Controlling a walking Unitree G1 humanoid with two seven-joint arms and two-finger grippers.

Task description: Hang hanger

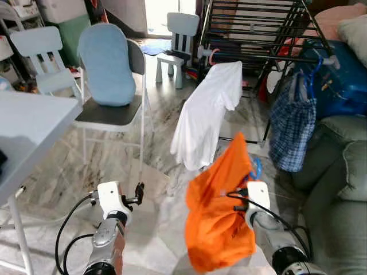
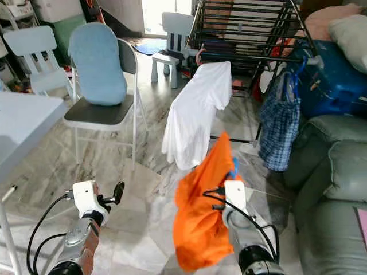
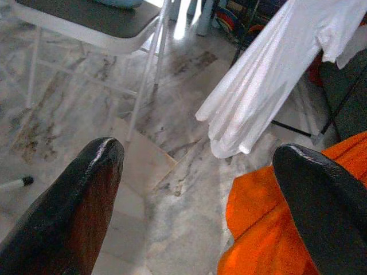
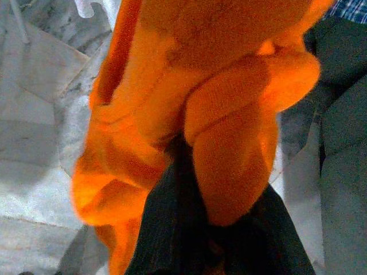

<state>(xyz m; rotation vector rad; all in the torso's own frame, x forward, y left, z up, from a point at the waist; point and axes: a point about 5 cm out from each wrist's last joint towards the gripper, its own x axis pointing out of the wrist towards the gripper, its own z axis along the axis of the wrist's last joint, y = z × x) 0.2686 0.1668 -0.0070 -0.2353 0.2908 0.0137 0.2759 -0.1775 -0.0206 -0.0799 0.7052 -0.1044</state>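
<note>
Right now my right gripper [image 1: 248,192] is clamped on the orange garment [image 1: 221,212] with its blue hanger [image 1: 256,168], held up in front of me, below the drying rack [image 1: 258,28] where a white shirt [image 1: 203,114] hangs; my left gripper [image 1: 139,192] hovers low beside it, fingers [image 3: 69,206] spread wide and empty

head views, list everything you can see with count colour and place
orange garment: 1, orange, on a blue hanger, held up at right
white shirt: 1, white, hanging from the rack
rack: 1, black, behind
checked garment: 1, blue, on the rack's right end
chair: 1, white frame, dark seat, blue cushion
small chairs: 2, pale blue, far back
table: 1, white, left
sofa: 1, grey-green, right
left claw: open, low, holding nothing
right claw: shut on the orange garment
</note>
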